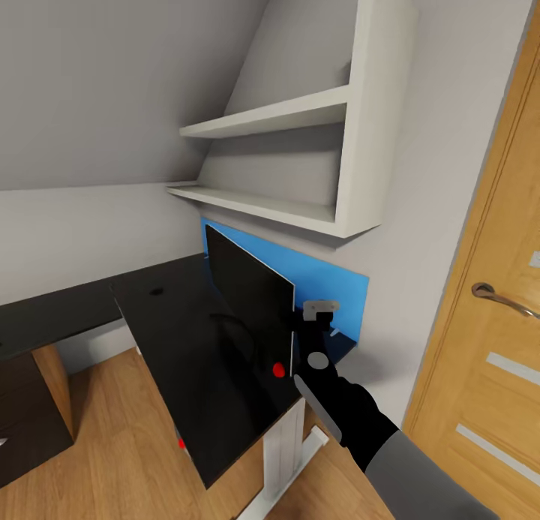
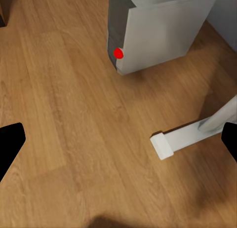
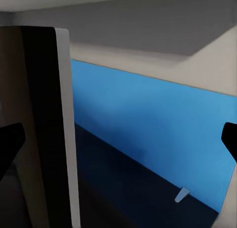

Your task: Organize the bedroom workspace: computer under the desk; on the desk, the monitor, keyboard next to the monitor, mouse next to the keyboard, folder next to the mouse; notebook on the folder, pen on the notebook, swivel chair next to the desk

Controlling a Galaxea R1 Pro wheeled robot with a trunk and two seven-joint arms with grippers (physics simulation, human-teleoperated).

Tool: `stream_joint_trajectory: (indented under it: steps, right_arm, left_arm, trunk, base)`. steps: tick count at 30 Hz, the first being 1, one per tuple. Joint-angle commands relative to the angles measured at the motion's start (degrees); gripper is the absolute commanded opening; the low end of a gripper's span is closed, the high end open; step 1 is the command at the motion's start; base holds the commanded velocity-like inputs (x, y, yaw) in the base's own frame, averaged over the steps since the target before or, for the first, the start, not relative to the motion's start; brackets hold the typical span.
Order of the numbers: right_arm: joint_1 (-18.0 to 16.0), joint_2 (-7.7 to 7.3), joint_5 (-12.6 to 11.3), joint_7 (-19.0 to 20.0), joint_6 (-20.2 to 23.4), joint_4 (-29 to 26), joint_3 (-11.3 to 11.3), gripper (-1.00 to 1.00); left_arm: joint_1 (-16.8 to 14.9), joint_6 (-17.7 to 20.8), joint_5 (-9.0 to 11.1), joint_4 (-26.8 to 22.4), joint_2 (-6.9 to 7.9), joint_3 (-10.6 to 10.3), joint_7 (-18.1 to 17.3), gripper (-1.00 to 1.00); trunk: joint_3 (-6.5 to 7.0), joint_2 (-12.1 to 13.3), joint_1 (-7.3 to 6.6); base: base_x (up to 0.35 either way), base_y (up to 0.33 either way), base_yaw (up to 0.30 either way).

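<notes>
The monitor (image 1: 247, 291) stands upright on the black desk (image 1: 180, 340), in front of the desk's blue back panel (image 1: 337, 287), with a red dot at its lower corner. My right gripper (image 1: 319, 311) is at the monitor's right edge. In the right wrist view that gripper (image 3: 118, 144) is open, and the monitor's edge (image 3: 47, 129) stands between its fingers, close to one of them. The left gripper (image 2: 118, 144) hangs open over the wooden floor. Ahead of it the grey and white computer (image 2: 153, 33) stands on the floor by the desk's white foot (image 2: 180, 139).
White wall shelves (image 1: 300, 167) hang above the desk under a sloping ceiling. A wooden door (image 1: 495, 317) with a metal handle is close on the right. A dark-fronted drawer cabinet (image 1: 34, 400) with a wooden side stands at the left. The desk's white leg (image 1: 283, 449) is below the monitor.
</notes>
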Motion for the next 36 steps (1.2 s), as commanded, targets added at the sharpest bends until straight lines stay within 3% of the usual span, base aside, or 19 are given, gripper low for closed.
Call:
stream_joint_trajectory:
  steps: [1,11,36]
  right_arm:
    - [-0.1,-0.02,-0.2,-0.4,0.3,0.2,0.2,1.00]
    - [-0.1,0.06,-0.2,-0.3,-2.6,2.4,0.2,1.00]
    - [-0.1,0.08,-0.2,-0.3,-3.3,2.8,0.3,1.00]
  left_arm:
    - [0.0,0.0,0.2,-0.1,0.01,-0.1,0.1,1.00]
    - [0.0,0.0,0.2,-0.1,0.08,-0.1,0.1,1.00]
    - [0.0,0.0,0.2,-0.1,0.09,0.0,0.1,1.00]
  trunk:
    - [-0.06,-0.1,0.02]
    - [-0.01,-0.1,0.02]
    - [0.00,-0.1,0.02]
  base:
    - [0.000,0.000,-0.006]
    - [0.000,0.000,-0.001]
    - [0.000,0.000,-0.043]
